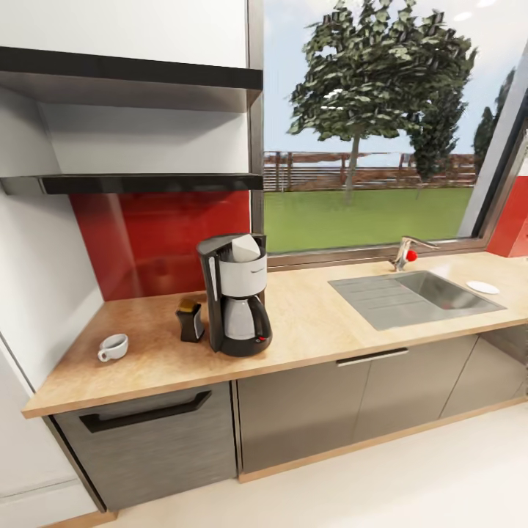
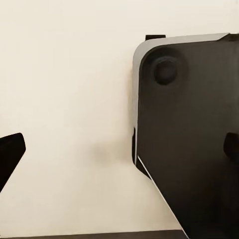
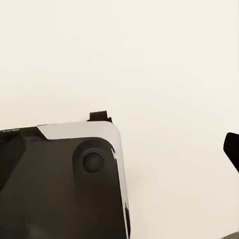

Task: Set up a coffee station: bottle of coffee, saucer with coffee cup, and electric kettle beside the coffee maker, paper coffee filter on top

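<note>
The coffee maker (image 1: pixel 235 297) stands on the kitchen countertop (image 1: pixel 323 323), with the white paper coffee filter (image 1: pixel 246 248) on its top. The bottle of coffee (image 1: pixel 191 320) stands just left of it, close beside. Further left, the coffee cup (image 1: pixel 113 347) rests directly on the counter. The saucer (image 1: pixel 482 287) lies far right, past the sink. The kitchen shelf (image 1: pixel 147 182) above is bare. The electric kettle is out of view. My left gripper (image 2: pixel 119 149) hangs open over pale floor, fingertips (image 2: pixel 11 152) wide apart. My right gripper (image 3: pixel 119 149) is open too, holding nothing.
A steel sink (image 1: pixel 418 295) with a faucet (image 1: pixel 408 254) is set into the counter's right half, under a large window. Grey cabinet fronts (image 1: pixel 301 411) run below. Both wrist views look down on the robot's dark base (image 2: pixel 189 134) and the floor.
</note>
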Controlling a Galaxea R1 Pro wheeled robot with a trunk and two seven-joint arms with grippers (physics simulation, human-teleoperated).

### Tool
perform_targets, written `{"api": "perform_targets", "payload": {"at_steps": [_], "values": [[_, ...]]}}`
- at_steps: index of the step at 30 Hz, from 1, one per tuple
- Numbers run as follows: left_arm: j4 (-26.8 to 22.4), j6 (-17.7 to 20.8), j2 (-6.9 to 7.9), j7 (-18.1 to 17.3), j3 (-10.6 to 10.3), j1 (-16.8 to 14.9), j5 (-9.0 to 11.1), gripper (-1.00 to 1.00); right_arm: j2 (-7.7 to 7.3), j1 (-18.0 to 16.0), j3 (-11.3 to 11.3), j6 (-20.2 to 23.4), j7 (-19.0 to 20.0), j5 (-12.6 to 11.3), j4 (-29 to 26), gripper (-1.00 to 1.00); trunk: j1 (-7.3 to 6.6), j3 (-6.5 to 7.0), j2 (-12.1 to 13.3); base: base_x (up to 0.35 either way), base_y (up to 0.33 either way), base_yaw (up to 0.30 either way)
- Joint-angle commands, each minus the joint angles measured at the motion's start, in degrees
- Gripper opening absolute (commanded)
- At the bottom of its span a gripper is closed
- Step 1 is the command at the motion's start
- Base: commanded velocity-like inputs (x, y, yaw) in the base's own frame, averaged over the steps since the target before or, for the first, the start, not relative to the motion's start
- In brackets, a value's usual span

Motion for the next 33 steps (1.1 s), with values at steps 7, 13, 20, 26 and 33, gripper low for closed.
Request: {"api": "perform_targets", "payload": {"at_steps": [7, 13, 20, 26, 33], "values": [[-0.23, -0.15, -0.29, -0.18, 0.85, 0.11, -0.27, 1.00, -0.06, -0.07, -2.91, -0.22, -0.09, 0.53, 0.12, 1.00, 0.03, -0.10, -0.09, 0.000, 0.000, -0.223], [-0.27, -0.15, -0.66, -0.46, 0.75, 0.11, -0.15, 1.00, -0.06, -0.07, -3.17, -0.22, -0.09, 0.53, 0.12, 1.00, 0.03, -0.10, -0.09, 0.000, 0.000, -0.264], [1.17, -0.02, -0.83, -0.14, 0.24, 0.06, -0.58, 1.00, -0.06, -0.07, -3.19, -0.22, -0.09, 0.53, 0.12, 1.00, 0.03, -0.10, -0.09, 0.059, -0.025, -0.267], [1.81, -0.04, -0.84, 0.22, 0.19, 0.03, -0.74, 1.00, -0.06, -0.07, -3.19, -0.22, -0.09, 0.53, 0.12, 1.00, 0.03, -0.10, -0.09, 0.223, -0.148, -0.268], [2.19, -0.04, -0.86, 0.24, 0.15, 0.03, -0.75, 1.00, -0.06, -0.07, -3.21, -0.22, -0.09, 0.53, 0.06, 1.00, 0.03, -0.10, -0.09, 0.241, -0.167, -0.268]]}}
